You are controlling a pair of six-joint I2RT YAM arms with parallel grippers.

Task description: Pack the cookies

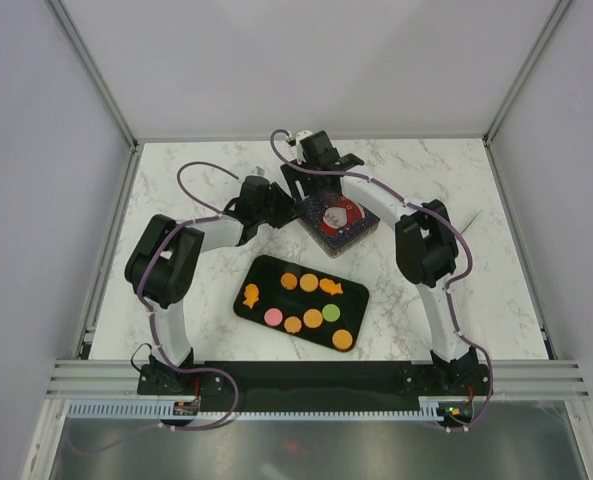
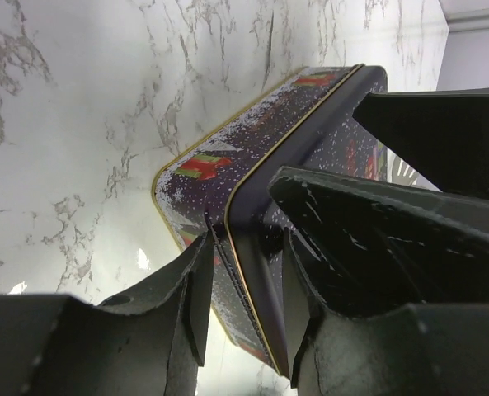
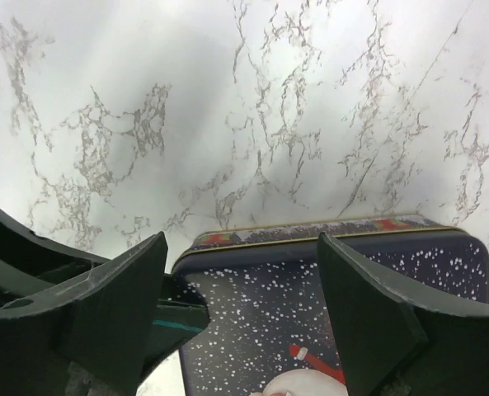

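The cookies [image 1: 309,283], round orange, pink and green pieces plus orange fish shapes, lie on a black tray [image 1: 359,303] at the table's middle. Behind it stands a dark blue Santa tin [image 1: 341,222], with its lid on. My left gripper [image 1: 280,212] is at the tin's left corner. In the left wrist view its jaws [image 2: 246,247] pinch the tin's edge [image 2: 310,124] between them. My right gripper [image 1: 324,190] hangs over the tin's far side. In the right wrist view it is open [image 3: 240,247] above the lid [image 3: 335,297], holding nothing.
White marble table [image 1: 456,200] with grey walls on three sides. Both arms reach in over the tray's two sides. My left gripper's finger [image 3: 166,318] shows at the tin's corner in the right wrist view.
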